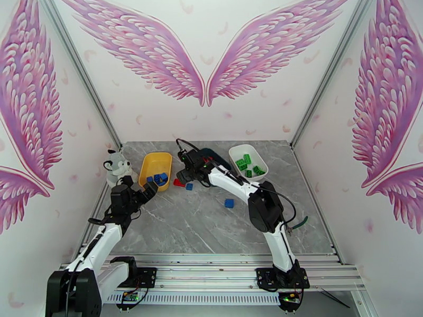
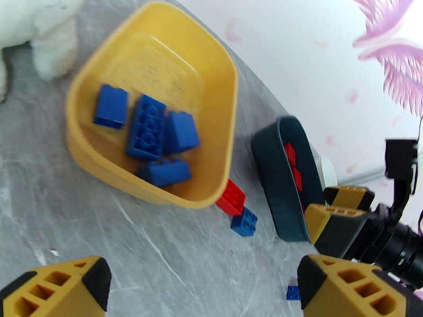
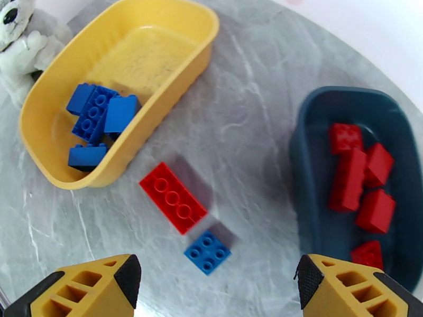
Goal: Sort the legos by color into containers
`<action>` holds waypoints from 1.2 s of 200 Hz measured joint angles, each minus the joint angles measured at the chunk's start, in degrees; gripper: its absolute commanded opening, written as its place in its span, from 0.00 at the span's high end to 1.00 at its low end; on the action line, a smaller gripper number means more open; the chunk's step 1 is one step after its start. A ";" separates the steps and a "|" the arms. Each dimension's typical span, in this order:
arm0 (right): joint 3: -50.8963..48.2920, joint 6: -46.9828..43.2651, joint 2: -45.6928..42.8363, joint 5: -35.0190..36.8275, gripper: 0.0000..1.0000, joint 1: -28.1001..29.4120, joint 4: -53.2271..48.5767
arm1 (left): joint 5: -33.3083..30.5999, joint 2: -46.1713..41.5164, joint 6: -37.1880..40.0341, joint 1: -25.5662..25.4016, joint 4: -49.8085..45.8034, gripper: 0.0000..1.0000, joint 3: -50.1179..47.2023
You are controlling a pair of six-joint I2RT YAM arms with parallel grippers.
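Your right gripper hangs open above the long red brick, which lies on the table between the yellow tray and the dark blue tray. Close across its narrow sides, clear of the small blue brick just beside it. Your left gripper is open too.

Seen from my remote station: my right tool hangs open-fingered over the grey marbled tabletop. A long red studded plastic brick lies just beside a small square blue brick, between a shallow yellow plastic tray holding four blue bricks and a dark teal plastic tray holding red bricks.
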 measured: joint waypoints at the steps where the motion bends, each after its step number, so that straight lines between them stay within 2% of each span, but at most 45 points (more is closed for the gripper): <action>1: 0.07 -0.04 0.13 -0.11 0.13 0.00 0.02 | 0.09 -0.07 -0.07 0.15 0.00 0.01 -0.09; 56: 6.80 -3.17 9.49 -5.14 0.09 -0.11 0.22 | 2.78 0.83 -1.84 1.57 1.25 0.01 -0.92; 133: 24.06 -4.37 20.72 -8.57 0.05 -0.11 -3.69 | 5.29 5.05 -3.37 2.43 4.31 0.01 -1.42; 188: 25.31 -4.33 23.39 -10.75 0.05 -0.11 -6.10 | 5.22 2.25 -3.58 3.50 4.33 0.01 -2.10; 240: 24.72 -4.15 23.93 -12.04 0.14 -0.09 -7.65 | 5.25 0.85 -3.56 3.61 4.28 0.01 -2.10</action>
